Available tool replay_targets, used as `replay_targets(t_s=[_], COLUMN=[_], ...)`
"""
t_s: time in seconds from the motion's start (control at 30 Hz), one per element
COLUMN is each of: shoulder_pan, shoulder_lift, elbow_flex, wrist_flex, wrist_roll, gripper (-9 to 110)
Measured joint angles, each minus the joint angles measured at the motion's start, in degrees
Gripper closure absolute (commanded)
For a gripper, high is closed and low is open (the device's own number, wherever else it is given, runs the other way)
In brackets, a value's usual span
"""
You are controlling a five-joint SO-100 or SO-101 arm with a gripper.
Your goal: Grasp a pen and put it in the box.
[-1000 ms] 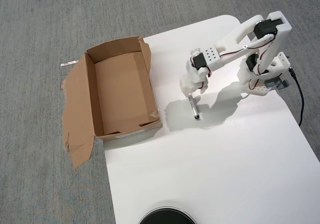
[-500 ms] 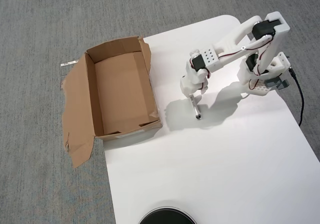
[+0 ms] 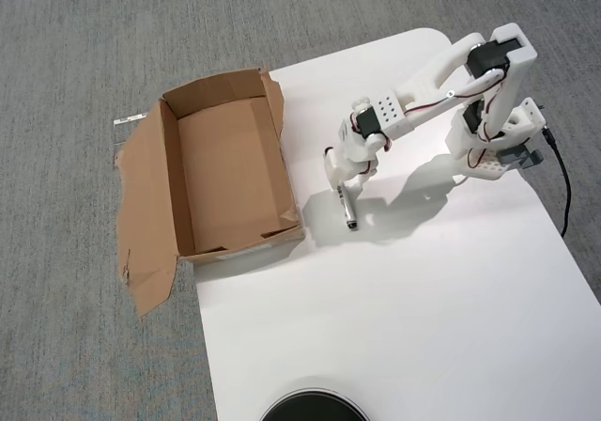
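Note:
The pen (image 3: 346, 210) has a silver-grey barrel and a dark end (image 3: 351, 224) that points toward the bottom of the overhead view. It is on or just above the white table (image 3: 423, 308), right of the box. My gripper (image 3: 343, 185) is over the pen's upper end with its white fingers (image 3: 335, 170) open around it. Whether the pen is lifted off the table I cannot tell. The brown cardboard box (image 3: 169, 172) lies open and empty to the left, about a pen's length away. Its wide flap (image 3: 141, 205) sticks out past the table's edge, above the carpet.
The arm's base (image 3: 498, 144) stands at the table's upper right, with a black cable (image 3: 565, 191) running down beside it. A round black object (image 3: 315, 410) shows at the bottom edge. Grey carpet (image 3: 75, 327) surrounds the table. A small white strip (image 3: 131, 118) lies left of the box.

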Motion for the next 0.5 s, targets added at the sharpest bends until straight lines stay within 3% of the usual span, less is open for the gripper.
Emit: replay_targets(t_s=[0.5], shoulder_pan=[-1.1], shoulder_lift=[-2.3], elbow_flex=[-0.5], wrist_flex=[-0.6], wrist_roll=[0.0], gripper=[81])
